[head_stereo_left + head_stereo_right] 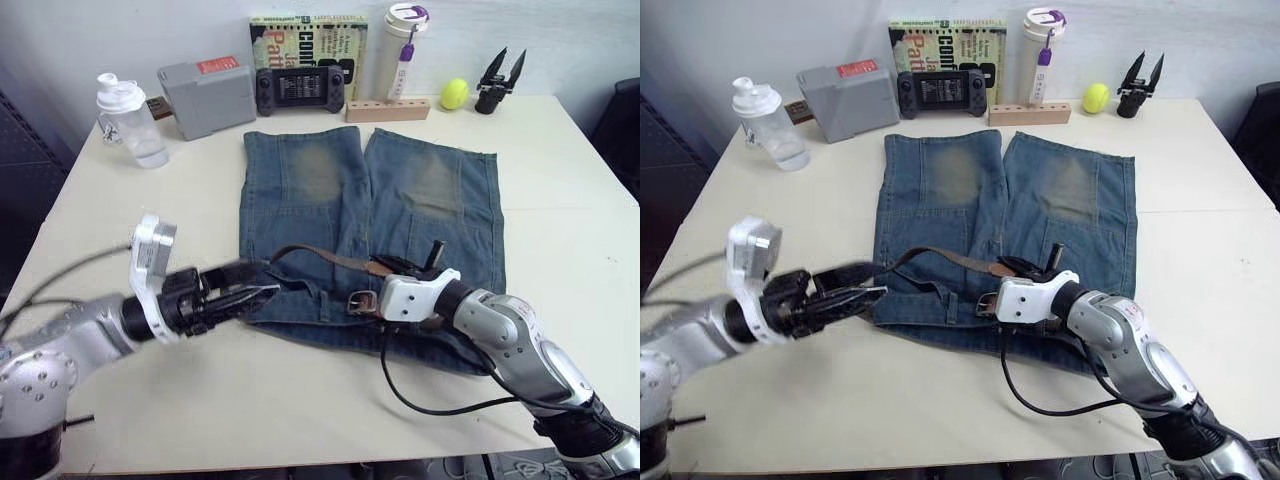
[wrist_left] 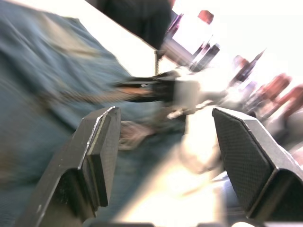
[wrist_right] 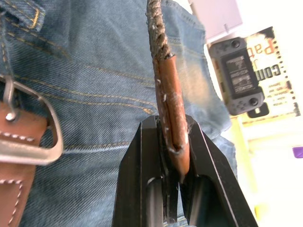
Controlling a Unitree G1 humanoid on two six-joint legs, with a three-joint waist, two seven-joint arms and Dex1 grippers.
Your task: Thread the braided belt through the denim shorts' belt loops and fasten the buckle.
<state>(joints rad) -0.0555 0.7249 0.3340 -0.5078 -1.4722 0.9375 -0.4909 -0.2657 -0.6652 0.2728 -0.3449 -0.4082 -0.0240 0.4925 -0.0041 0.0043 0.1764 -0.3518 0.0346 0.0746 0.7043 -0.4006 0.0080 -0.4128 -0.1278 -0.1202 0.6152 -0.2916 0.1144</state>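
The leather tip of the belt (image 3: 171, 113) is being clamped by the right gripper (image 3: 173, 156), kept ready for the buckle (image 3: 28, 124) beside it. The left gripper (image 2: 163, 156) is moving partly open above the table, near the shorts (image 1: 320, 200) waistband.

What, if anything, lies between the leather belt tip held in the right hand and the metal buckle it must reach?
Nothing visible: only bare faded blue denim shorts separates the reddish-brown leather belt tip, clamped in the right hand, from the silver-grey metal buckle.
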